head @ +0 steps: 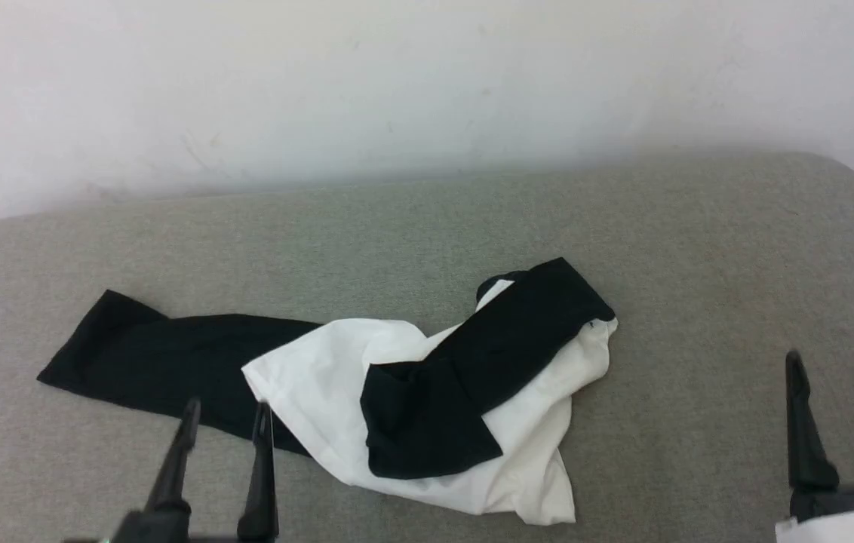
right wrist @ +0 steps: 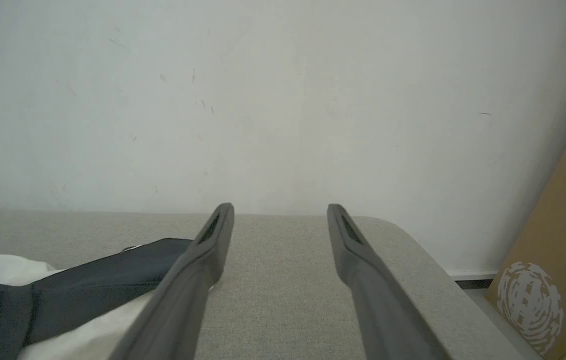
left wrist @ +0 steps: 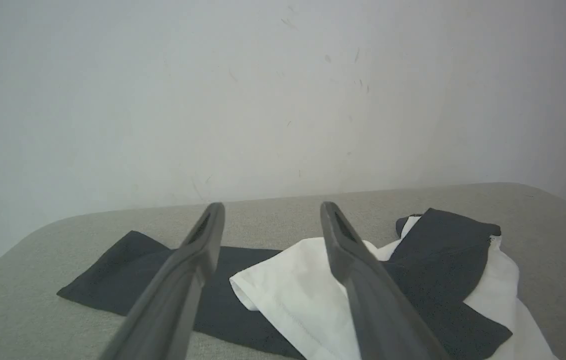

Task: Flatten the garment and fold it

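The left hand, nearest at the lower left, has its two fingers spread wide with nothing between them, its tips well above the table and short of the near edge of the garment where the long black sleeve meets the white body. The garment lies in the middle of the grey table (rumpled, not laid flat), one sleeve stretched out to the left and the other thrown across the white cloth. The right hand, equally wide and empty, hangs well apart to the right, with the pale wall behind.
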Robot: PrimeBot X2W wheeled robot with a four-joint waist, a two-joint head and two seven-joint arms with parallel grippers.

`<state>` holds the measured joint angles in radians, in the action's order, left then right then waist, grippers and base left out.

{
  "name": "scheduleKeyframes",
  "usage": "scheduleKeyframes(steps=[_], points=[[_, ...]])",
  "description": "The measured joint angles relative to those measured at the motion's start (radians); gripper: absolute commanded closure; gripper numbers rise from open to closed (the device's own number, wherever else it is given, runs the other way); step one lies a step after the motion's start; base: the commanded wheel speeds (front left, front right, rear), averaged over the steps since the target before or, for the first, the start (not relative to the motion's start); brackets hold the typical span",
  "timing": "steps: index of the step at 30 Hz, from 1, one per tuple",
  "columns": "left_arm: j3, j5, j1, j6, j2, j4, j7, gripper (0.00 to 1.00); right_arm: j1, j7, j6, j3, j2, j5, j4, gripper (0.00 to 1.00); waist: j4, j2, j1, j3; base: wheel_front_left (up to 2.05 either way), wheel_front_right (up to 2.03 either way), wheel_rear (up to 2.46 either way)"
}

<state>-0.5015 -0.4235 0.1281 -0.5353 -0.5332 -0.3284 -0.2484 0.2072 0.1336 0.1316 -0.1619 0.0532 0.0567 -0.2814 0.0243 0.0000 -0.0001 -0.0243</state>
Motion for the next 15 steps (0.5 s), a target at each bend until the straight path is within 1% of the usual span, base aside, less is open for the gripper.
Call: scheduleKeyframes(steps=[3, 6, 12, 15], points=[[0.004, -0.006, 0.070, -0.002, 0.006, 0.011, -0.006, 0.00, 0.046, 0.002, 0.000, 0.001, 0.000, 0.007, 0.005, 0.00, -0.014, 0.0000, -0.0001, 0.009, 0.00, 0.00, 0.00], [0.018, -0.008, 0.101, -0.001, 0.036, 0.019, -0.007, 0.00, 0.069, 0.010, 0.000, 0.003, 0.000, 0.010, 0.007, 0.00, -0.028, 0.0000, -0.0001, 0.016, 0.00, 0.00, 0.00], [0.028, 0.013, 0.098, 0.043, 0.075, 0.023, -0.007, 0.00, 0.067, 0.008, 0.000, 0.022, 0.000, 0.009, 0.004, 0.00, -0.053, 0.0000, 0.0000, 0.018, 0.00, 0.00, 0.00], [0.041, 0.021, 0.093, 0.055, 0.083, 0.020, -0.007, 0.00, 0.038, -0.026, 0.000, 0.036, -0.001, 0.008, -0.007, 0.00, -0.062, 0.0000, -0.0001, 0.009, 0.00, 0.00, 0.00]])
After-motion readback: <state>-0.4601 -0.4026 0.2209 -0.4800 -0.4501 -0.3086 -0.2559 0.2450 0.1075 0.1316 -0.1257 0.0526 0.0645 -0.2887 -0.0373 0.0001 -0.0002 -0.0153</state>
